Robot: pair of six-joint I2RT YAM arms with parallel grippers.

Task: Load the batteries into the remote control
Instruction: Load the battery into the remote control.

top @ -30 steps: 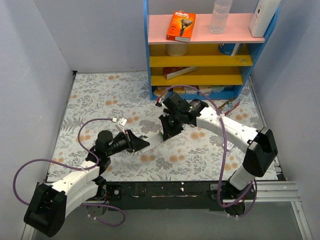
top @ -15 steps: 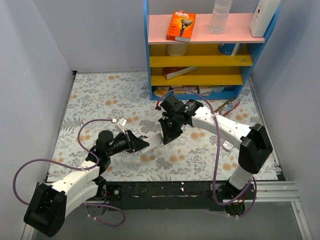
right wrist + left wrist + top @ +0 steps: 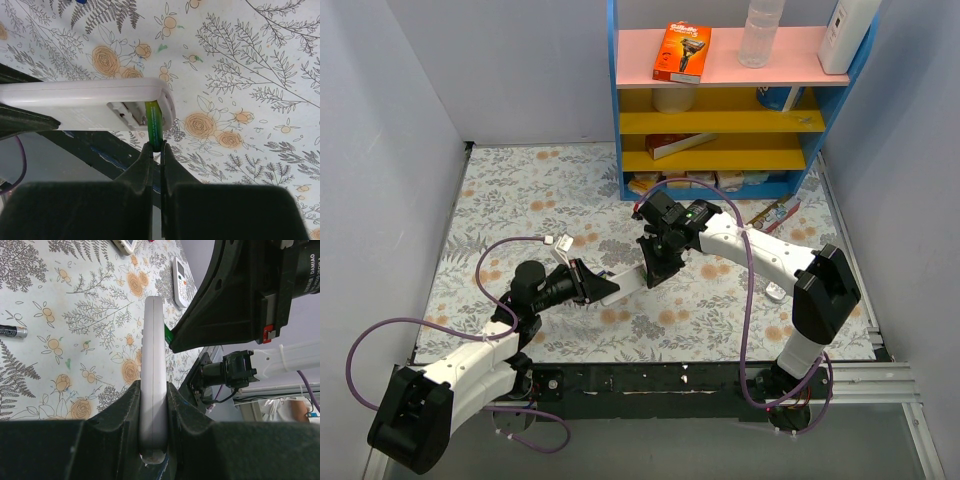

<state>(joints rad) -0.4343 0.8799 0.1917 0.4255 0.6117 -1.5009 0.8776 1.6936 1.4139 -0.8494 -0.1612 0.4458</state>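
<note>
Near the middle of the table (image 3: 520, 190), toward its front edge, the left fingers (image 3: 125, 412) clamp a slim white remote (image 3: 152, 365) by one end, its battery bay open. The right fingers (image 3: 142, 167), pinched narrow on a green battery (image 3: 153, 122), have crept closer over the last second. The battery's tip now sits in the end of the bay, seemingly ready to be pressed flat. A second battery (image 3: 12, 331) lies loose on the table.

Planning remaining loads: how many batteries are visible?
2: green cylindrical battery in right gripper at the slim white remote; dark battery lying on floral mat. Others may be hidden.
</note>
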